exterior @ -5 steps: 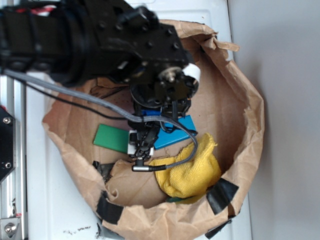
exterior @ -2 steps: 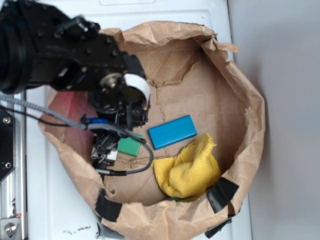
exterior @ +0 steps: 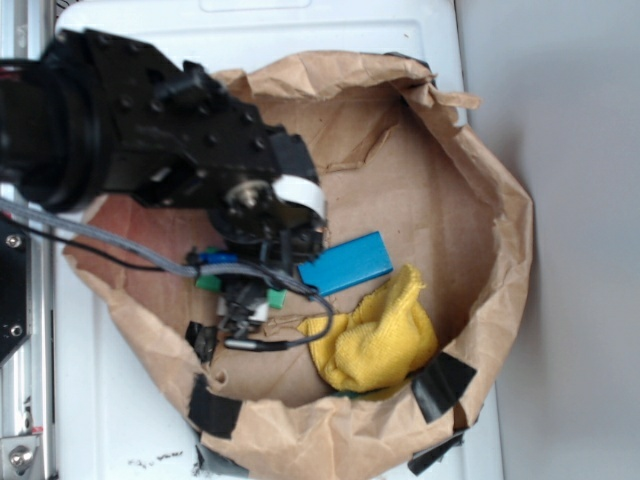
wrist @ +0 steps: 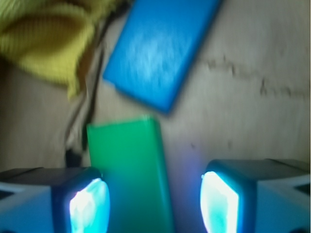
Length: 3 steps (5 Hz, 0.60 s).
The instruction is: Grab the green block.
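Object: green block (wrist: 131, 174)
Look: a flat, plain green rectangle with smooth faces and rounded corners is seen; no markings can be made out.
Pose: it is laid flat on brown paper, its long side running roughly up and down the wrist view with a slight tilt.
Place, wrist view: the lower left-centre of the frame is taken up, and the bottom edge cuts it off.
Place, exterior view: only small green patches (exterior: 208, 282) are shown left of centre; the remainder is hidden under black hardware.
Sharpness: the edges are blurred.
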Each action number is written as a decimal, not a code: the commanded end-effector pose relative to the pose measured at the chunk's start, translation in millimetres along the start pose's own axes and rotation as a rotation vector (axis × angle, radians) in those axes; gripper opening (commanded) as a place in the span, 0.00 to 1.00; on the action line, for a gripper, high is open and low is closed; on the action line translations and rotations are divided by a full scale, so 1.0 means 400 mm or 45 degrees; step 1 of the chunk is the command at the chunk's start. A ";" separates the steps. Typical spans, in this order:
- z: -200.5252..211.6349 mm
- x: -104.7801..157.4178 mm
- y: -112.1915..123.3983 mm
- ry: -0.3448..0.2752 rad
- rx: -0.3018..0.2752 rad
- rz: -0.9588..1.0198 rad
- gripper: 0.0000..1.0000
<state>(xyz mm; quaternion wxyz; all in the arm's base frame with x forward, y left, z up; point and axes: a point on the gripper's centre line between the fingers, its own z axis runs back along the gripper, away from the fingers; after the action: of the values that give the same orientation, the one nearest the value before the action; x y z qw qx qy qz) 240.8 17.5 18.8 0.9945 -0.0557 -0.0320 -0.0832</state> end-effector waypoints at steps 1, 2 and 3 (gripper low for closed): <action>0.051 0.017 -0.007 -0.037 -0.055 0.100 0.00; 0.082 0.025 -0.016 -0.032 -0.096 0.140 0.00; 0.115 0.014 -0.016 -0.035 -0.126 0.123 1.00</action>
<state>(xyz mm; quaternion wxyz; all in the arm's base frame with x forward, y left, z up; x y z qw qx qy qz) 232.6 10.6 51.8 0.9926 -0.1156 -0.0039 -0.0368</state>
